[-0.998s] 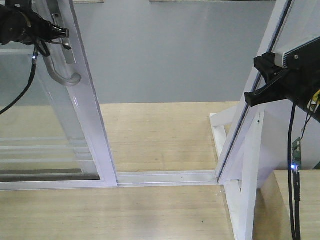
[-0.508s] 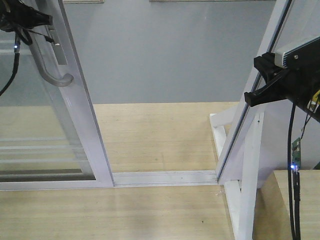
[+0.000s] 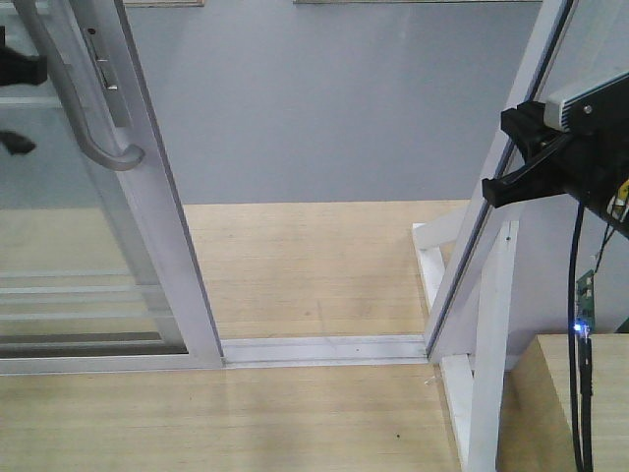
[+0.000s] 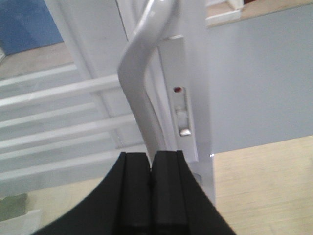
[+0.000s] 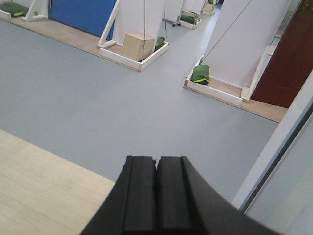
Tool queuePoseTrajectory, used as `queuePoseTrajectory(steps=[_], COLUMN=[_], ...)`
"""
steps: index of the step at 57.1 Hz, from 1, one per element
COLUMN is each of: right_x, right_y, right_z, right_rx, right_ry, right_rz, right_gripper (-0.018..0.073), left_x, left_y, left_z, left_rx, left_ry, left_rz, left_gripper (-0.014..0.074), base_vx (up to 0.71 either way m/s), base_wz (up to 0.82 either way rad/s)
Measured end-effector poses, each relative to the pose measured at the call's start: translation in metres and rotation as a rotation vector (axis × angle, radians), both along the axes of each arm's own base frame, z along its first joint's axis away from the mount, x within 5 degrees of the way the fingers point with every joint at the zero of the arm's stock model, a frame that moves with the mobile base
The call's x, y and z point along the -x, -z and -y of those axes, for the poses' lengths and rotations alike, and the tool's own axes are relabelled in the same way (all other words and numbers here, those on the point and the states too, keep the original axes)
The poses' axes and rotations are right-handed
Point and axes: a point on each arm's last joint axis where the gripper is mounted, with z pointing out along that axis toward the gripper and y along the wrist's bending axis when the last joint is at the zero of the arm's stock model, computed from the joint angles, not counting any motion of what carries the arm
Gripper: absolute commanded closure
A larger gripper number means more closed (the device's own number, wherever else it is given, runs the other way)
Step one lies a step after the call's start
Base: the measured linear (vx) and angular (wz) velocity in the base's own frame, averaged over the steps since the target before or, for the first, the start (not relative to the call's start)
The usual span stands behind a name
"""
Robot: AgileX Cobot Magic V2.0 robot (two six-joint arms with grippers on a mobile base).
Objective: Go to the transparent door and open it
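Observation:
The transparent door (image 3: 162, 211) stands at the left, slid away from the white jamb (image 3: 470, 265), with an open gap between them. Its curved grey handle (image 3: 93, 138) hangs on the near stile. My left gripper (image 3: 29, 69) sits at the view's left edge, left of the handle and apart from it. In the left wrist view the left gripper (image 4: 150, 156) is shut on nothing, and the handle (image 4: 139, 73) rises just beyond its tips beside the latch plate (image 4: 182, 112). My right gripper (image 3: 491, 192) hovers by the jamb, and the right wrist view shows the right gripper (image 5: 156, 160) shut and empty.
A white floor track (image 3: 324, 349) runs across the gap. A white brace (image 3: 486, 393) props the jamb at the lower right. Beyond lies grey floor with green sandbags (image 5: 200, 74), a wooden box (image 5: 138, 46) and a blue panel (image 5: 83, 14).
The door slid a little to the left, then stopped. My left gripper drew back left from the handle to the view's edge. The right arm stayed put.

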Motion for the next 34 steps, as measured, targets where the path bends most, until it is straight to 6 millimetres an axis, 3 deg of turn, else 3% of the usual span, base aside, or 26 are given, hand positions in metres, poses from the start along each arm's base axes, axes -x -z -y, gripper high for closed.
queuePoseTrajectory(steps=[9, 16, 25, 34], right_x=[0.021, 0.055, 0.11, 0.16], right_y=[-0.021, -0.032, -0.016, 0.003], right_z=[0.005, 0.011, 0.015, 0.02], right_rx=[-0.046, -0.054, -0.079, -0.134], right_ry=[0.048, 0.072, 0.06, 0.072], right_rz=[0.01, 0.034, 0.079, 0.174], right_gripper=[0.0565, 0.0565, 0.0565, 0.0565], left_x=[0.065, 0.108, 0.153, 0.183], left_y=[0.023, 0.043, 0.07, 0.09], left_z=[-0.001, -0.004, -0.008, -0.013], left_rx=[0.018, 0.027, 0.112, 0.213], left_ry=[0.041, 0.045, 0.02, -0.038], left_rz=[0.057, 0.087, 0.12, 0.099], left_gripper=[0.0596, 0.0596, 0.0596, 0.0596], base_vx=[0.0, 0.0, 0.0, 0.0], base_wz=[0.0, 0.0, 0.0, 0.0])
